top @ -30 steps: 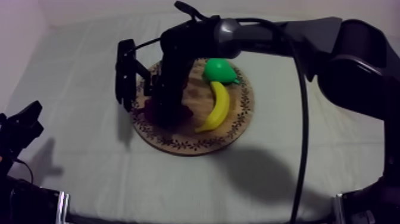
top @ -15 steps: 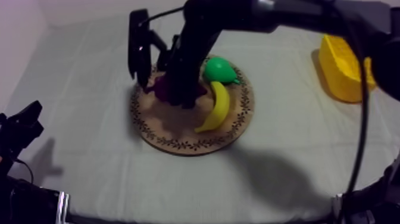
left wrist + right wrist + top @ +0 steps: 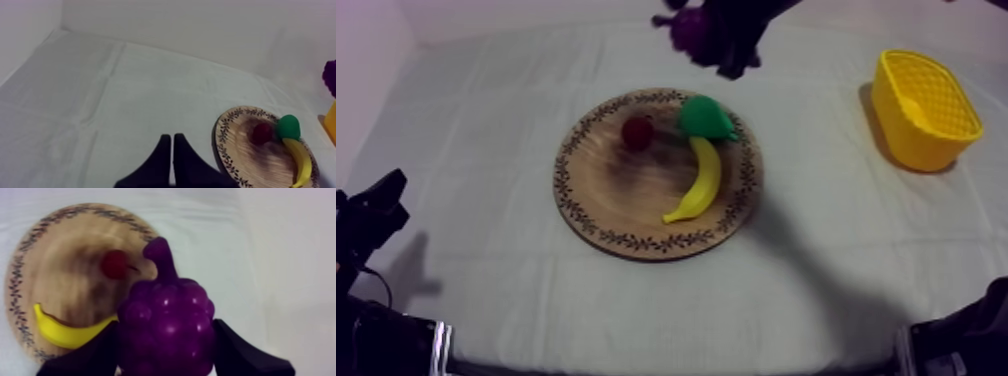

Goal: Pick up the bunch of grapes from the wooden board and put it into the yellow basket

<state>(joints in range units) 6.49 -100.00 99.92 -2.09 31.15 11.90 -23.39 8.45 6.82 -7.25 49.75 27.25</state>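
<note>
Under the wooden board (image 3: 616, 195), grey-white cloth (image 3: 476, 150).

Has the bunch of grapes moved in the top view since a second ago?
Yes. The bunch of grapes has left the wooden board: the right gripper holds it lifted beyond the board's far rim, shifted toward the yellow basket.

Board (image 3: 626, 195) mid counter (image 3: 476, 170), carrying pear (image 3: 704, 116), banana (image 3: 701, 180), small red fruit (image 3: 638, 132). Basket (image 3: 911, 140) far right. Grapes (image 3: 167, 318) in right hand (image 3: 167, 350), up behind board.

Table (image 3: 486, 150): board (image 3: 616, 205), basket (image 3: 918, 140) (yellow)
</note>
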